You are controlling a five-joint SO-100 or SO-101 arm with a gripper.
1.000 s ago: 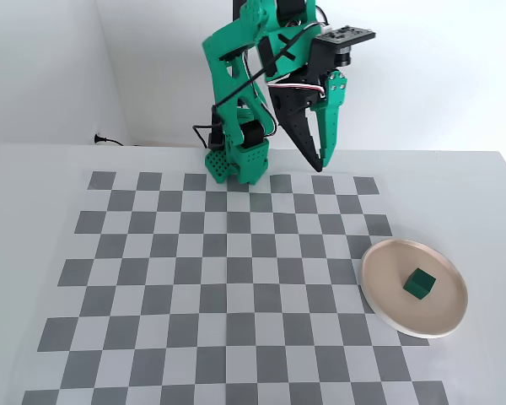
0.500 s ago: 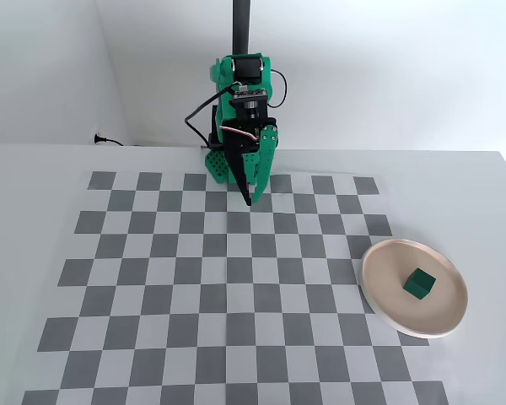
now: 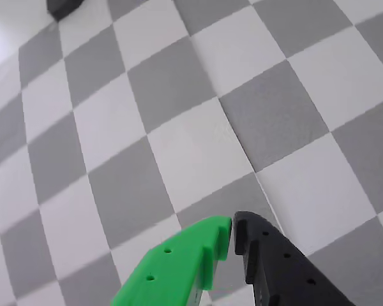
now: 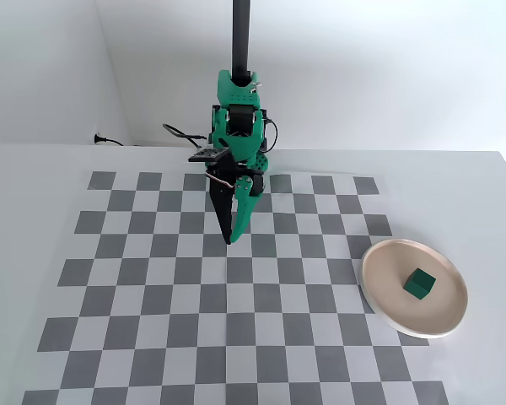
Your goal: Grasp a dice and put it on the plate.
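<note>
In the fixed view the small dark green dice [image 4: 420, 283] lies on the round beige-pink plate [image 4: 390, 304] at the right of the checkered mat. My gripper [image 4: 228, 239] hangs over the middle of the mat, far left of the plate, tips pointing down. In the wrist view the gripper [image 3: 232, 228] shows a green finger and a black finger with tips together and nothing between them, above bare checker squares. The dice and plate are out of the wrist view.
The grey and white checkered mat [image 4: 152, 287] covers the white table. A black cable and plug [image 4: 105, 140] lie at the back left by the wall. A dark object [image 3: 64, 7] sits at the wrist view's top left edge.
</note>
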